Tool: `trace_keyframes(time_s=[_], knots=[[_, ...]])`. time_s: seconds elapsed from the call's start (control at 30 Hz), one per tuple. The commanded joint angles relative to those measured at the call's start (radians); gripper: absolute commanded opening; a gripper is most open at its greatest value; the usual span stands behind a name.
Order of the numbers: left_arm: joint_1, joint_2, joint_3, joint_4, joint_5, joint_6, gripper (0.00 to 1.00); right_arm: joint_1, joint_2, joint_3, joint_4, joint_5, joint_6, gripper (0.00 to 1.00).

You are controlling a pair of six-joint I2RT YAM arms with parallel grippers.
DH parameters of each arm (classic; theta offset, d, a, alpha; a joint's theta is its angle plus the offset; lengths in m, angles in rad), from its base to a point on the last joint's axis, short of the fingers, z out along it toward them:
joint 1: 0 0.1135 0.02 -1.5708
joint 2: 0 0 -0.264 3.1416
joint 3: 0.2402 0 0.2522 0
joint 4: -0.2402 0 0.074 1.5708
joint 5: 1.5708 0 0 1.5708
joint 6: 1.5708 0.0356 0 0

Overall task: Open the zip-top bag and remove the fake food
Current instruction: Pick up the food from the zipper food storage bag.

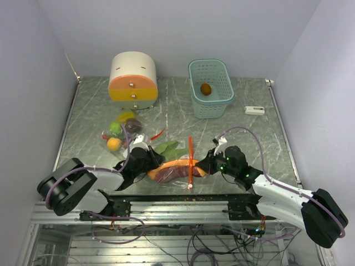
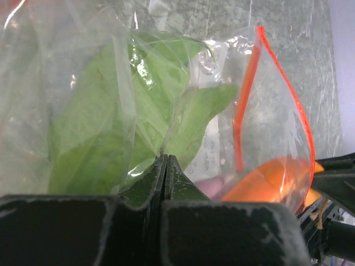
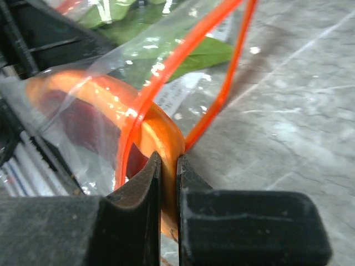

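As the zip-top bag (image 1: 178, 154) lies on the surface (image 1: 244, 144) in the lower middle of the top view, its long axis runs from left to right of the frame, straight between the two arms. The left fingers (image 2: 147, 185) are pressed together and pinch the clear film at the left end of the bag, just in front of the green leaf (image 2: 100, 133). The right fingers (image 3: 138, 194) are almost together at the right end. In the thin gap between them sits the rim of the orange piece (image 3: 158, 130); I cannot tell if they hold the piece itself or only the film over it.

The orange zip strip (image 1: 190, 158) crosses the bag from top to bottom of the frame, just left of the right fingers. In the wrist views its two strands stand apart, so the mouth looks at least partly open.

The food is inside. The leaf and a dark red piece (image 1: 171, 175) lie left of the strip, and the orange piece reaches across it. I judge that the mouth faces the right arm, which is nearer, so the food must travel to the right while the left side holds back.
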Motion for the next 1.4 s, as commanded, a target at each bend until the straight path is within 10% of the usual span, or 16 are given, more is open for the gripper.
trace_keyframes(time_s=[0.0, 0.83, 1.37], knots=[[-0.003, -0.055, -0.024, -0.163, -0.057, 0.042, 0.07, -0.04, -0.039, 0.088, -0.19, 0.176, -0.036, 0.0], [0.086, -0.17, -0.028, -0.306, -0.095, 0.062, 0.07, -0.221, -0.243, 0.408, -0.466, 0.241, -0.143, 0.0], [0.087, -0.095, -0.033, -0.224, -0.041, 0.051, 0.07, -0.243, 0.23, 0.922, -0.385, 0.671, -0.212, 0.0]])
